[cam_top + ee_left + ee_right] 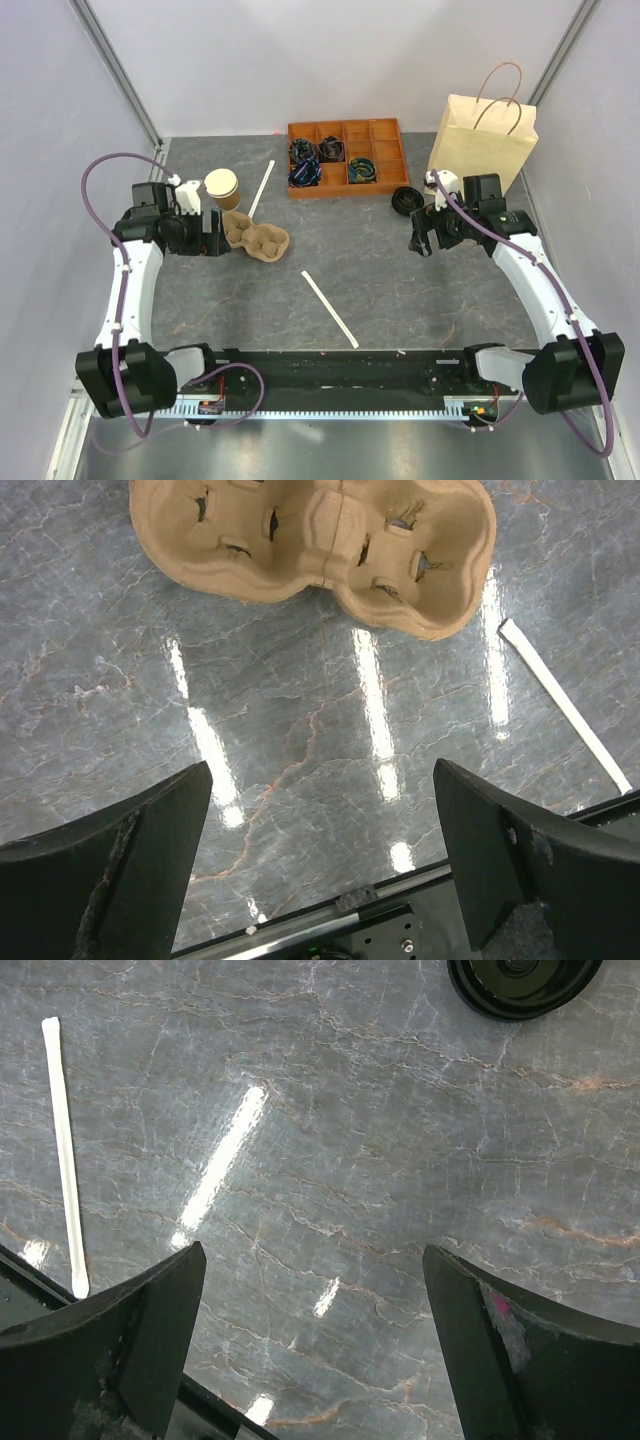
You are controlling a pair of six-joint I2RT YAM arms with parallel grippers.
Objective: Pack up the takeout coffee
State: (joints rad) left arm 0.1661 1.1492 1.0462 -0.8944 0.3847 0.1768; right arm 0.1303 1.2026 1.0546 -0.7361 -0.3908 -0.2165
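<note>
coffee cup (221, 187): kraft paper, cream inside, upright, far-left, just beside moulded-pulp carrier (257, 237)
black lid (407, 198): round plastic, flat on table (380, 270), off cup, near R gripper (312, 1252)
L gripper (320, 770): jaws wide, empty, carrier just ahead
R gripper: jaws wide, empty
table: grey marbled, glossy; wrapped straw (330, 309) mid-table, well apart from both grippers

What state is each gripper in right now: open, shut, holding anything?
Left gripper: open, holding nothing.
Right gripper: open, holding nothing.
</note>
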